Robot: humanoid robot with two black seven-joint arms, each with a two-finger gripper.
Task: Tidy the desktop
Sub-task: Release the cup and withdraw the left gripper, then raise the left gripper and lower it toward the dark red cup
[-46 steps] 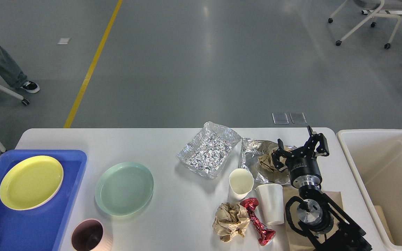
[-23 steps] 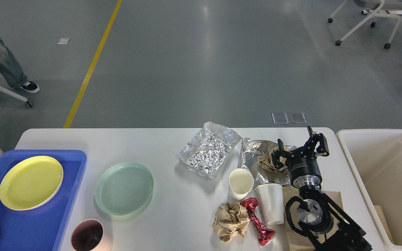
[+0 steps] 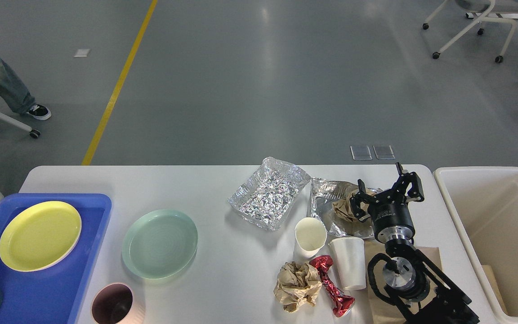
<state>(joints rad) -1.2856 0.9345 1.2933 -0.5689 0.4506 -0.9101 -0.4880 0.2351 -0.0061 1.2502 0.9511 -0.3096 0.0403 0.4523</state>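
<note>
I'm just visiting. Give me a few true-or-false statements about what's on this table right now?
1. The yellow plate lies in the blue tray. True.
2. The green plate lies in the tray too. False: it sits on the desktop, beside the tray.
3. The right tool is open above crumpled brown paper on foil. True.
4. Both paper cups stand upside down. False: one cup stands open end up.
5. The cream bin stands left of the tray. False: it is at the right.

Surface: white desktop (image 3: 223,180)
9 o'clock: blue tray (image 3: 38,292), green plate (image 3: 160,243)
3 o'clock: foil trays (image 3: 269,192), cups (image 3: 309,236), crumpled paper (image 3: 296,285)
</note>
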